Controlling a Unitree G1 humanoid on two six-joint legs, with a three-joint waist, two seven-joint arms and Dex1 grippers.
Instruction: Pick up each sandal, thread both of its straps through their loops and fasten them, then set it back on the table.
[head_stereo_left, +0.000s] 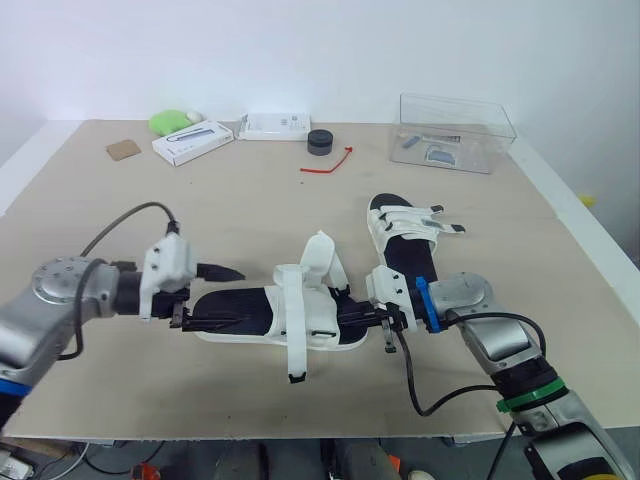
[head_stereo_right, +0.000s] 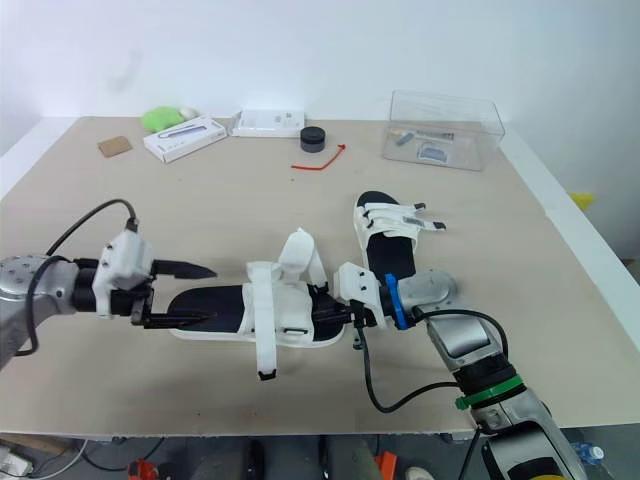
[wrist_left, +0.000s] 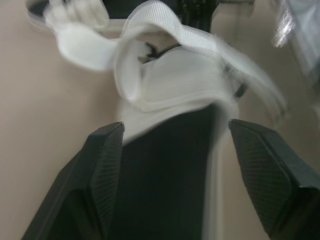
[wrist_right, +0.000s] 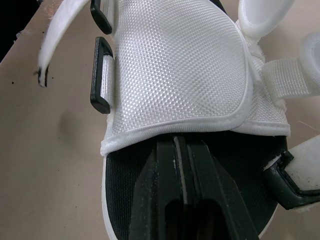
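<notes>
A white sandal (head_stereo_left: 300, 320) with a black footbed lies lengthwise near the table's front edge, sole down. Its straps are undone: one strap (head_stereo_left: 297, 355) hangs toward the front edge and another (head_stereo_left: 322, 255) stands up. My left gripper (head_stereo_left: 205, 297) is open at the heel end, and its fingers (wrist_left: 105, 165) straddle the black footbed. My right gripper (head_stereo_left: 352, 316) is at the toe end. Its fingers (wrist_right: 170, 180) are shut together and lie on the footbed under the white mesh upper (wrist_right: 175, 65). A second sandal (head_stereo_left: 405, 235) rests further back on the right with its straps across it.
At the back stand a clear plastic box (head_stereo_left: 455, 132), a black round cap (head_stereo_left: 320, 142), a red tie (head_stereo_left: 330, 165), two white boxes (head_stereo_left: 193, 140) (head_stereo_left: 275, 125), a green object (head_stereo_left: 170, 120) and a brown square (head_stereo_left: 123, 149). The table's front edge (head_stereo_left: 300, 435) is close.
</notes>
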